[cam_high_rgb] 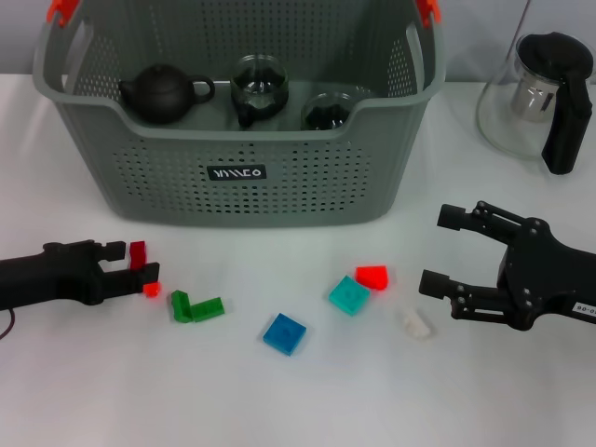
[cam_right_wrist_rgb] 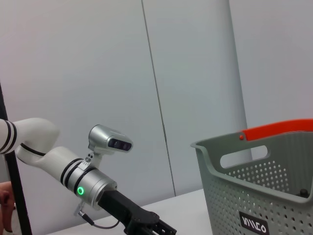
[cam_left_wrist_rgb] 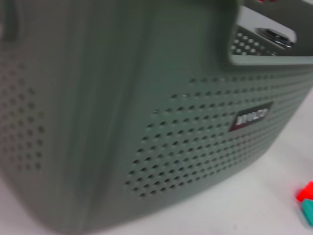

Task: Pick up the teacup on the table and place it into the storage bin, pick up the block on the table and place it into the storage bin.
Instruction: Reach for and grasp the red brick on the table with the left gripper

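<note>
White table fills the head view, and I see the storage bin in the upper middle of the frame, with a dark teapot and two glass vessels inside it. At the upper right stands a glass pitcher with a black handle. My left gripper is at the left edge, low near the table, and its fingers are open beside a small red block; a second red piece is just below the lower finger. Beside it, to the right, lies a green block, then a blue block at lower centre, a teal block touching a red block, and a small white piece. My right gripper is at the right side, fingers spread wide apart and holding nothing, near the white piece. In the left wrist view the perforated wall of the storage bin with its black label covers almost everything, and red and teal blocks show at the lower right edge. In the right wrist view I see grey wall panels, the left arm at lower left, and the storage bin with its orange handle clip at the lower right.
</note>
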